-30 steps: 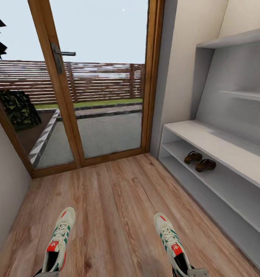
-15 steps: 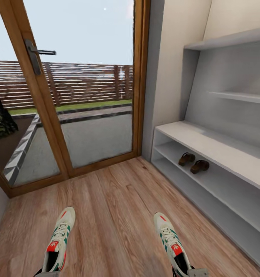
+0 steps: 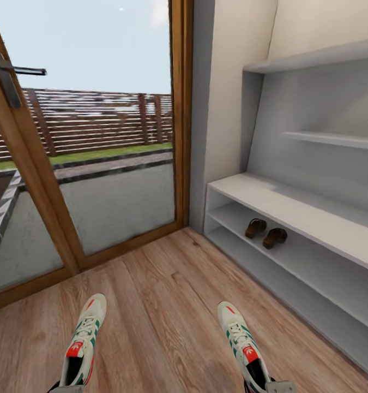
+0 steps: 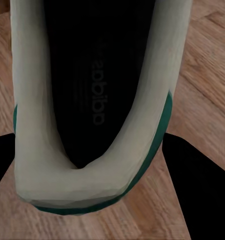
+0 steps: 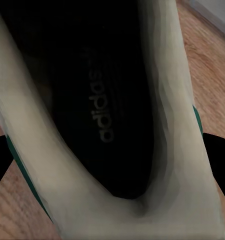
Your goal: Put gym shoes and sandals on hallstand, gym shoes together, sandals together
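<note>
White gym shoes [image 3: 84, 341] aloft; sandals [image 3: 265, 232] on hallstand [image 3: 293, 204].

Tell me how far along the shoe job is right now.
About halfway. Done: both sandals sit side by side on the hallstand, on its upper open shelf. In hand: the left claw holds one gym shoe by its heel, the right claw holds the other gym shoe, both carried above the corridor floor. Left: set the two sneakers next to each other on the rack.
</note>
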You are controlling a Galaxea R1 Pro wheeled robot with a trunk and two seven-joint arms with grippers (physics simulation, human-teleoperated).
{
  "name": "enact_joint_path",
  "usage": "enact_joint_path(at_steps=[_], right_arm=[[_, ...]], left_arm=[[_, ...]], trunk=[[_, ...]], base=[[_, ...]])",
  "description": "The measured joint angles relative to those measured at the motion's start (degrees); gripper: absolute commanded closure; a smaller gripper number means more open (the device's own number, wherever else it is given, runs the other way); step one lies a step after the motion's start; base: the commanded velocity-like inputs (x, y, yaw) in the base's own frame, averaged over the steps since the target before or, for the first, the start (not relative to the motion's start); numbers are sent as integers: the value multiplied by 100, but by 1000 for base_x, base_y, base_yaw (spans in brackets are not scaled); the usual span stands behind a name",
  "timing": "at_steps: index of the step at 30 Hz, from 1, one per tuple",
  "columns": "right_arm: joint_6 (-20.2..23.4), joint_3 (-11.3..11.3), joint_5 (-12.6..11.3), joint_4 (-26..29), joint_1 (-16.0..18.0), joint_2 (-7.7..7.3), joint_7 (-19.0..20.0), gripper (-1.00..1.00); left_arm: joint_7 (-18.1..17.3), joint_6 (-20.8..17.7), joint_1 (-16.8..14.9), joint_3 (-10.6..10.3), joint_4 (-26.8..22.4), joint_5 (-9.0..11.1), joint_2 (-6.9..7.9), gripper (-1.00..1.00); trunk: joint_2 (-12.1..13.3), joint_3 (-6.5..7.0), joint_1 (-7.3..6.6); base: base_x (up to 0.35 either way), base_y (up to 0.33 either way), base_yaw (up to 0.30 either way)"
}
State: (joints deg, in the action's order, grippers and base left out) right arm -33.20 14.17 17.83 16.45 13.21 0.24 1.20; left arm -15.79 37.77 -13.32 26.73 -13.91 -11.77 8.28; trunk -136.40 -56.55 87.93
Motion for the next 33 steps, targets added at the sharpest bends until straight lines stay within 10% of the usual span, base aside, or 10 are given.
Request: enact_joint_path(at_steps=[33], right_arm=[[1,3,1,4,0,0,0,100]], left_arm=[[0,18,0,-1,2,-2,0,100]], trunk=[[0,100,2]], base=[[16,15,-249]])
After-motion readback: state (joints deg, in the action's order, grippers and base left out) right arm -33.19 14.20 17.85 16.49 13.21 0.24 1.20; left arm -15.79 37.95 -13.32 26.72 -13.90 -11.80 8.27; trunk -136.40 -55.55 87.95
